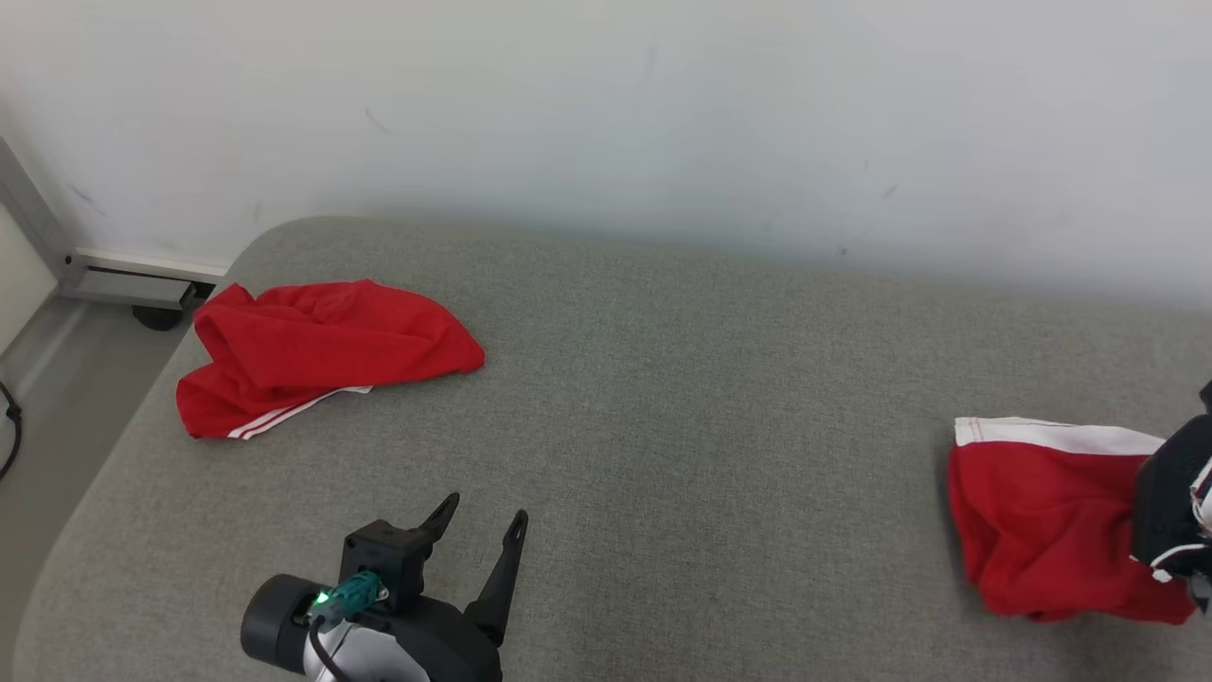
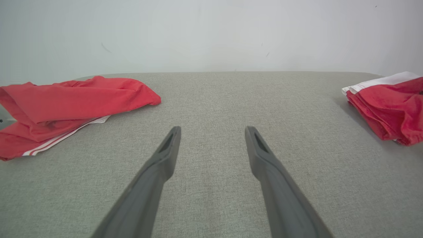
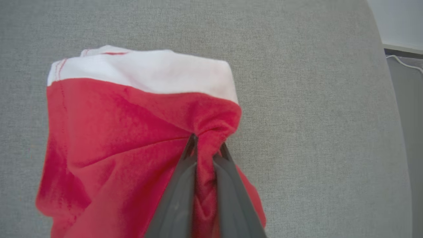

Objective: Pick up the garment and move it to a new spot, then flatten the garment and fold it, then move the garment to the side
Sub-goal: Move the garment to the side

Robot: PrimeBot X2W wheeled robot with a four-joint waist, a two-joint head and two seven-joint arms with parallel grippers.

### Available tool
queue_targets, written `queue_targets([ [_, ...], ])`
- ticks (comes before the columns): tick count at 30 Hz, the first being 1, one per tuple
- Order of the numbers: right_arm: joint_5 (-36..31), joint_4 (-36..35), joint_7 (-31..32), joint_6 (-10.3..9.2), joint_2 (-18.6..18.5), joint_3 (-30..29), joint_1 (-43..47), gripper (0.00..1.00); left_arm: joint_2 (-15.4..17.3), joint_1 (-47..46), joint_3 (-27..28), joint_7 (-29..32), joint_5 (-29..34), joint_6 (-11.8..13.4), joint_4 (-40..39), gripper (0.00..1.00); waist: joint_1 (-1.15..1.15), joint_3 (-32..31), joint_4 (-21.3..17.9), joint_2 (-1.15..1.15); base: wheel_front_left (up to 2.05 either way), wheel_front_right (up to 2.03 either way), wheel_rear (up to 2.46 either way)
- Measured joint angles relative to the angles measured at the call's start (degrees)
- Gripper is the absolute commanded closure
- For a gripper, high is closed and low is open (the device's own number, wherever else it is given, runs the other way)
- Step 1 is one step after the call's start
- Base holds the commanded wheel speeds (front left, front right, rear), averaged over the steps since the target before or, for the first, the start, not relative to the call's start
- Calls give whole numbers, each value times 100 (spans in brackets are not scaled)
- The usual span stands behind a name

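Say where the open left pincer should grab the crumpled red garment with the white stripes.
Probably take the striped garment by its rounded right end, which juts onto bare grey surface toward the left pincer. Come in low from the middle of the surface; the garment's left side is bunched in thick folds.

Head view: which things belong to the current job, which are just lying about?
In the job: red garment with white band, pinched by the right gripper; grey cushion under it.
Lying about: crumpled red garment at the cushion's left end, untouched; left gripper, open and idle; black cable on the floor.
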Motion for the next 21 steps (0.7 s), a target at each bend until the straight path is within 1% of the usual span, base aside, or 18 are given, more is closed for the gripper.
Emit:
queue_targets([
  [4, -79, 19, -203, 77, -276, -36, -9, 100, 3, -2, -9, 9, 9, 0, -46, 0, 0, 83, 1, 0, 0, 0, 0],
  [8, -200, -16, -407, 108, -443, -57, -2, 100, 40, -3, -22, 59, 37, -2, -154, 0, 0, 169, -1, 0, 0, 0, 0],
  [11, -263, -42, -530, 201, -620, -51, 5, 100, 90, -9, -25, 94, 52, -3, -234, 0, 0, 251, 1, 0, 0, 0, 0],
  [14, -355, -75, -625, 204, -802, -44, 5, 100, 132, -16, -31, 114, 68, -4, -299, 0, 0, 343, 9, 0, 0, 0, 0],
  [16, -424, -97, -700, 259, -905, -27, 5, 100, 152, -28, -30, 159, 80, -5, -336, 0, 0, 405, 18, 0, 0, 0, 0],
  [21, -620, -88, -869, 260, -1106, 25, 1, 100, 165, -37, -27, 202, 88, -5, -380, 0, 0, 543, 41, 0, 0, 0, 0],
])
